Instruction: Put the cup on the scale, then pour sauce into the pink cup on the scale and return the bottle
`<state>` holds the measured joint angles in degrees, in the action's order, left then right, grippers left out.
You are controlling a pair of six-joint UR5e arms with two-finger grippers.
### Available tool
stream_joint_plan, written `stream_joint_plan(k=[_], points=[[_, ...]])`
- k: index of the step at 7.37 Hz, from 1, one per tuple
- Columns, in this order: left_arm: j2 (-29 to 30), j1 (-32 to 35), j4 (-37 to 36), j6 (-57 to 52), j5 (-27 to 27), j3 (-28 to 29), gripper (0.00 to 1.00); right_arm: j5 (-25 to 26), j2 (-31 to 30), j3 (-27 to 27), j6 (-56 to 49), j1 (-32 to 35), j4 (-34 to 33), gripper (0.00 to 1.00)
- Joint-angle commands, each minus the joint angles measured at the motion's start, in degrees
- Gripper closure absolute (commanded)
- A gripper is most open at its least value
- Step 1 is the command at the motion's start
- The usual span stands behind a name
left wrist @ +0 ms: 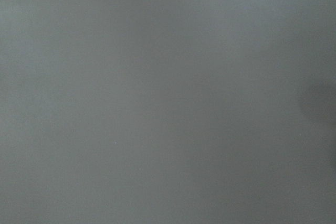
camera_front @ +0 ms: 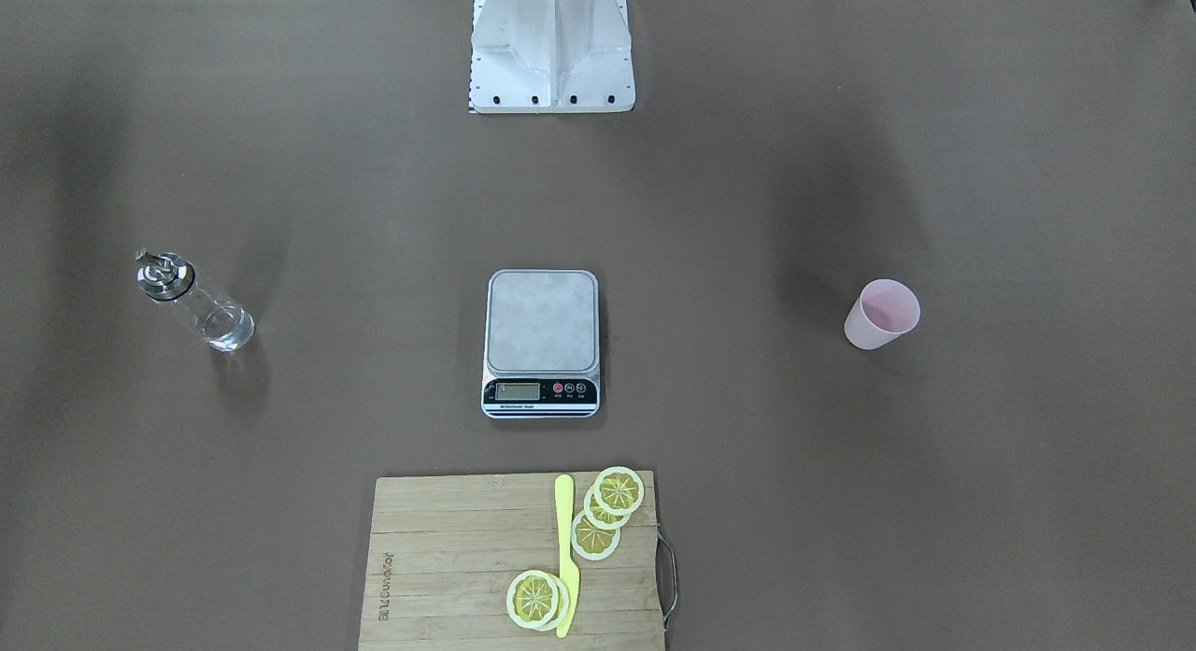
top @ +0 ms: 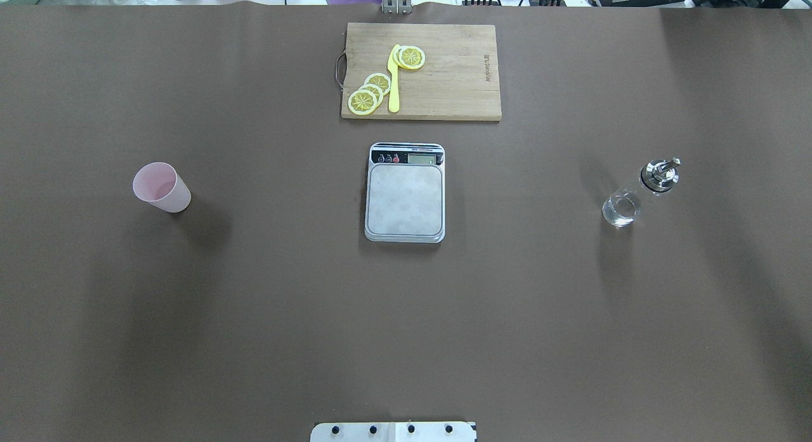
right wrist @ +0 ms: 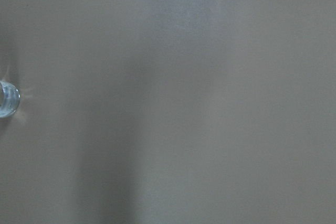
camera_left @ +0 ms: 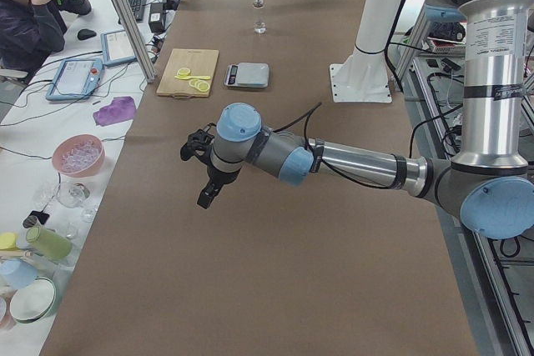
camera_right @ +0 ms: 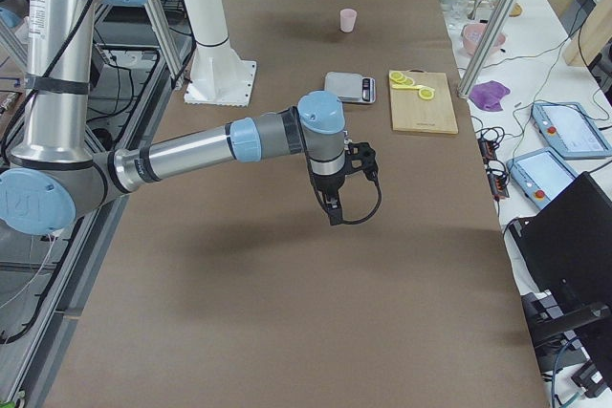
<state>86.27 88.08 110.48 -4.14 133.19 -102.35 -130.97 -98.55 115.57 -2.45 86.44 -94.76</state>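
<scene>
The pale pink cup stands upright on the brown table, on my left side; it also shows in the front view. The scale lies at the table's centre with its platform bare. The clear glass bottle with a metal cap stands on my right side. My left gripper hangs above the table and shows only in the exterior left view. My right gripper shows only in the exterior right view. I cannot tell whether either is open or shut. Neither is near the cup, scale or bottle.
A wooden cutting board with lemon slices and a yellow knife lies just beyond the scale. The robot's white base stands at the near middle. An operator sits beside the table's far side.
</scene>
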Motion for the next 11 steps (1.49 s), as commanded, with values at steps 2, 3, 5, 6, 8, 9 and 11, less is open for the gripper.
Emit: stream_joint_plan(k=[2,3,5,6,8,9,11], points=[[0.48,-0.1,2.45,-0.26,0.14,1.36,0.02,0.28,-0.16,0.0,0.07,0.05,0.01,0.0],[0.48,-0.1,3.76,-0.09,0.14,1.1,0.02,0.54,0.02,-0.08,-0.01,-0.04,0.02,0.0],[0.91,-0.97,4.22,-0.08,-0.12,1.19,0.02,0.54,0.29,-0.17,0.07,-0.39,0.02,0.0],[1.35,-2.46,4.39,-0.08,0.14,1.1,0.02,0.54,0.37,-0.52,0.16,-0.83,0.1,0.0],[1.62,-7.46,6.14,-0.26,-0.21,1.45,0.02,0.54,0.81,-0.61,0.25,-2.84,0.02,0.0],[1.71,-11.4,7.98,-0.17,-0.3,1.71,0.02,0.46,0.81,-0.52,0.25,-3.72,0.02,0.0],[5.12,-18.36,13.68,-0.35,-0.39,6.61,0.02,0.28,0.81,-0.52,0.25,-4.17,0.02,0.0]])
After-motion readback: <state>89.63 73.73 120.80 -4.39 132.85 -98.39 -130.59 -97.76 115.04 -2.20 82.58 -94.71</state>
